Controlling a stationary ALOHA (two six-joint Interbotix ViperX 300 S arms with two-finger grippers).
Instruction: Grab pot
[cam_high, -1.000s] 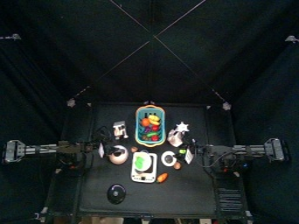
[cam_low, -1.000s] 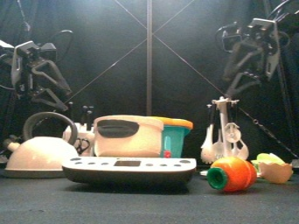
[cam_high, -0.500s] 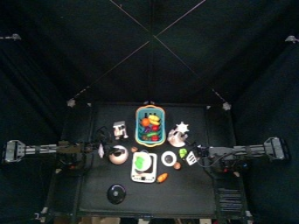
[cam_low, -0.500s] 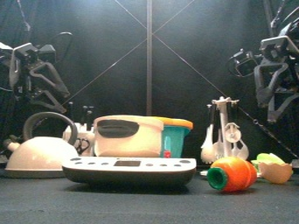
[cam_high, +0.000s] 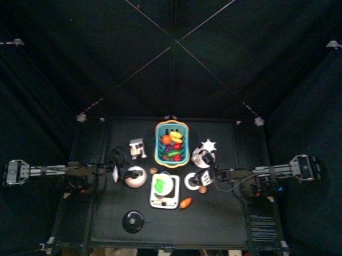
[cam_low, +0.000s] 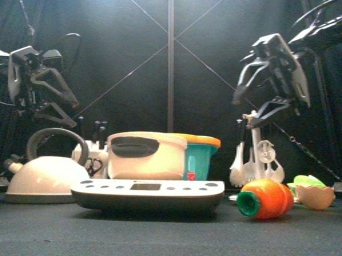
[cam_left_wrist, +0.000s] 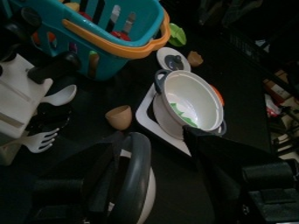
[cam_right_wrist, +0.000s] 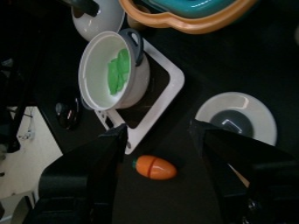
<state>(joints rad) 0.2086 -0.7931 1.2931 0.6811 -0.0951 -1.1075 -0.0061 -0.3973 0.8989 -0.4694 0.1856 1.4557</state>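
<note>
The pot (cam_right_wrist: 114, 70) is a white bowl with green inside. It sits on a flat scale (cam_right_wrist: 155, 94) in the table's middle (cam_high: 163, 187) and shows cream-coloured in the front view (cam_low: 150, 155). My right gripper (cam_right_wrist: 176, 179) hovers above and to the right of the pot, open with nothing between its jaws (cam_high: 211, 178). In the left wrist view the pot (cam_left_wrist: 191, 98) lies beyond a kettle (cam_left_wrist: 135, 173). My left gripper (cam_high: 104, 174) hangs at the table's left side, its jaws apart over the kettle.
A teal basket (cam_high: 173, 143) of toys stands behind the pot. The pale kettle (cam_low: 47, 176) is at the left, a utensil holder (cam_low: 257, 150) at the right. An orange toy (cam_right_wrist: 156, 166) and a white dish (cam_right_wrist: 237, 118) lie near the scale.
My right arm has swung in from the right toward the table's middle and now hangs nearer the pot, jaws still open. The left arm has barely moved.
</note>
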